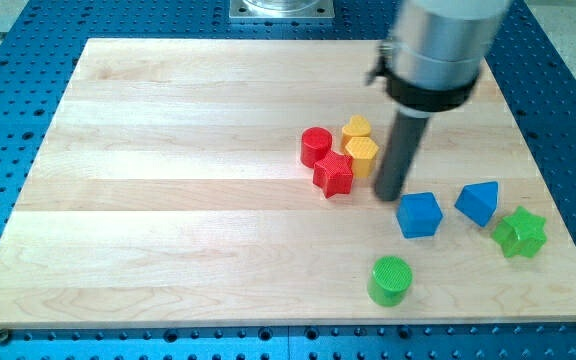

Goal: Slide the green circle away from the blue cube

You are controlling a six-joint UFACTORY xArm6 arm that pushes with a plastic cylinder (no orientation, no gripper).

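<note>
The green circle (390, 280) is a short green cylinder near the board's bottom edge, right of centre. The blue cube (418, 214) sits just above it and slightly to the right, a small gap apart. My tip (388, 196) is the lower end of the dark rod, resting on the board just left of the blue cube's upper left corner and right of the yellow and red blocks. It is well above the green circle in the view.
A red cylinder (315, 146), red star (333, 174) and two yellow blocks (360, 152) cluster left of the tip. A blue triangular block (478, 202) and a green star (519, 232) lie at the right. The wooden board (168, 200) rests on a blue perforated table.
</note>
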